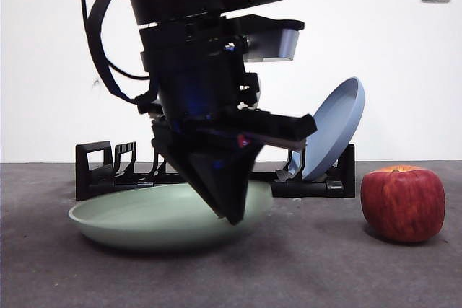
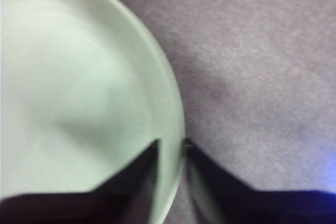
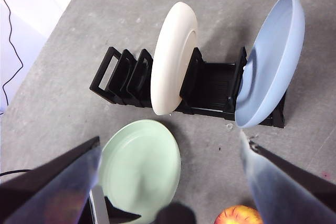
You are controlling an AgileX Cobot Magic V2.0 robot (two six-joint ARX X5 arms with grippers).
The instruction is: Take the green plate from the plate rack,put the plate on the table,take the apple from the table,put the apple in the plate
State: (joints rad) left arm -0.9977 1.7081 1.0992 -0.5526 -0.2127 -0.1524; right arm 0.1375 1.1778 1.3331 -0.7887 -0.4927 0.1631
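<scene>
The left gripper [image 2: 170, 148] pinches the rim of the green plate [image 1: 144, 214], which lies flat on the counter [image 1: 303, 272]. The apple [image 1: 402, 203] stands beside, nearer the right gripper [image 3: 168, 182] (spread wide, above).

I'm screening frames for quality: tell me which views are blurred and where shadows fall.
Left wrist view: soft throughout, the green plate and the left gripper smeared. Front view: sharp; the apple casts a faint shadow on the table. Right wrist view: plate rack crisp, right gripper blurred.
</scene>
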